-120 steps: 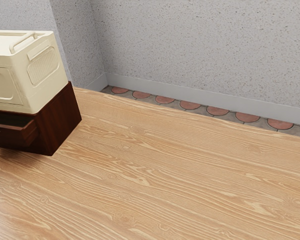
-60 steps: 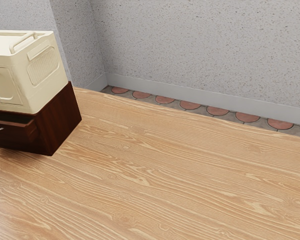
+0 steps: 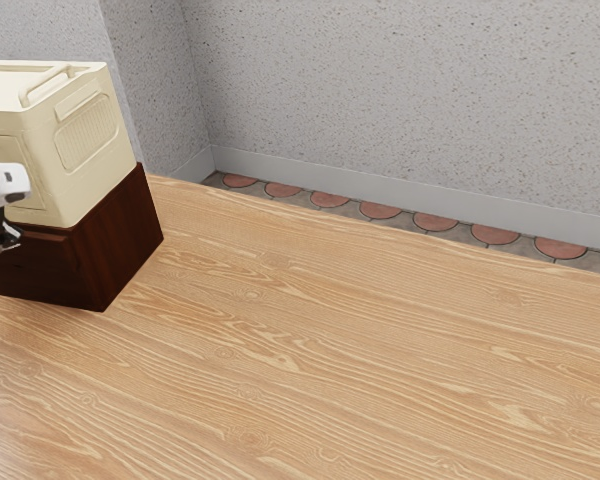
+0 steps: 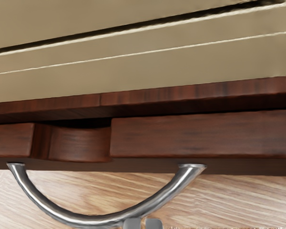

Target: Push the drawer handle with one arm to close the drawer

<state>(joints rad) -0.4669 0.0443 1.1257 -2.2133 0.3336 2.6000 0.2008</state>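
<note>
A pale wooden tabletop (image 3: 380,350) with wavy brown grain carries the dark reddish-brown drawer cabinet (image 3: 120,245), which stands upright directly on it. From the cabinet, the wood stretches toward the exterior view's right.

Cream crate (image 3: 85,140), wooden tabletop (image 3: 330,350), speckled gray wall (image 3: 400,90)

Your arm's got a white, rounded housing (image 3: 12,180) w/ a small grey inset, & your hand (image 3: 0,238) is glossy blk w/ silvery glints.
</note>
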